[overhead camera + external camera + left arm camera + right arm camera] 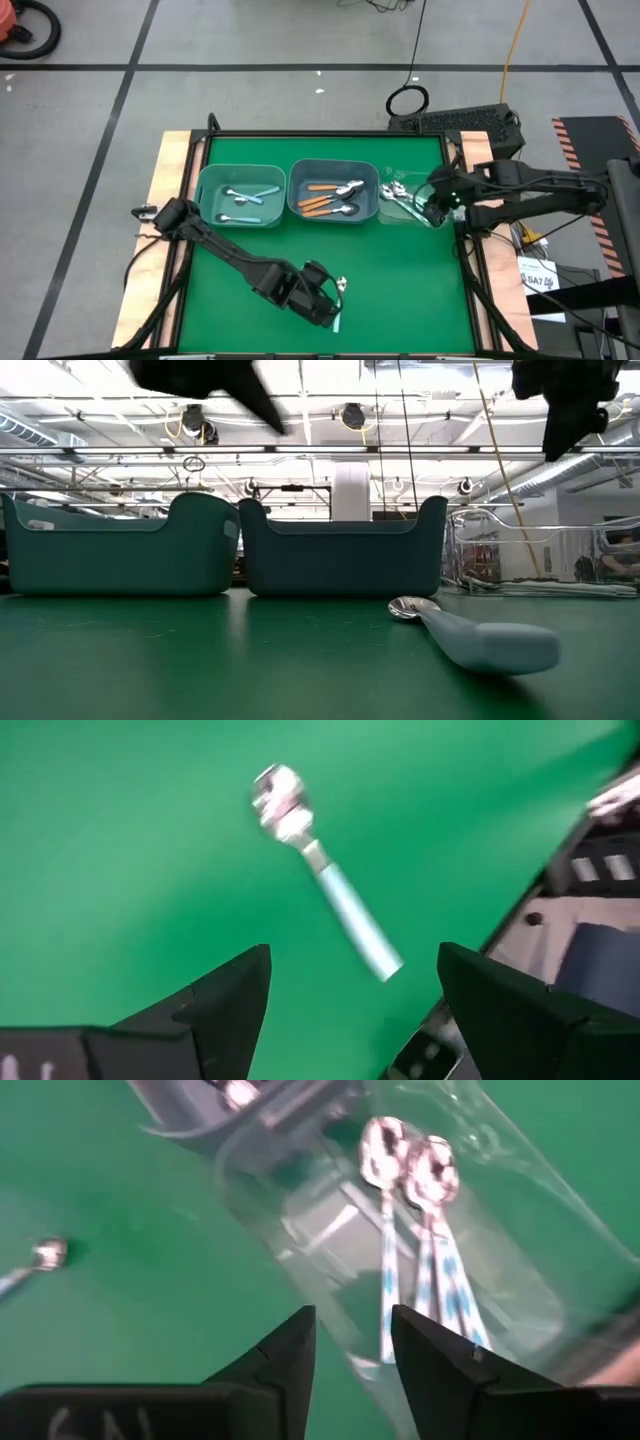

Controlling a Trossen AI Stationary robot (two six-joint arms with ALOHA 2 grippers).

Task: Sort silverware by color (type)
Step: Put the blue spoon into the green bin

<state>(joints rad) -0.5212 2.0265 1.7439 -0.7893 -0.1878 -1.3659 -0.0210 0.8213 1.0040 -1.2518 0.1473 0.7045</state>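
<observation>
Light-blue plastic and a small bright metal bowl make up the loose spoon (338, 303) lying flat on the green bench (400, 270), well in front of the middle bin (333, 190) and nearer the bench's front edge. It looks light and stiff; the polished bowl would likely be slippery, so the thin handle, taken crosswise about midway, seems the better hold, though it sits so low that the fingers would have to come right down to the bench. The left claw (355, 985) hangs just above this spoon with its two dark fingers spread wide and nothing between them; the handle's end lies in line with the gap, the bowl pointing away from the claw. Inside the middle bin lie orange-handled spoons (322, 202), and in the bin to its left (240, 194) more light-blue ones (250, 196), which is where I judge the loose spoon belongs. To the right of the middle bin stands a clear container (405, 205) holding spoons with teal-patterned handles (432, 1270), side by side. The right claw (352, 1342) hovers directly over that container, its fingers parted a little and pinching nothing; those spoons lie beneath and slightly beyond it, apart from the fingers. The clear walls could make depth hard to judge there.
</observation>
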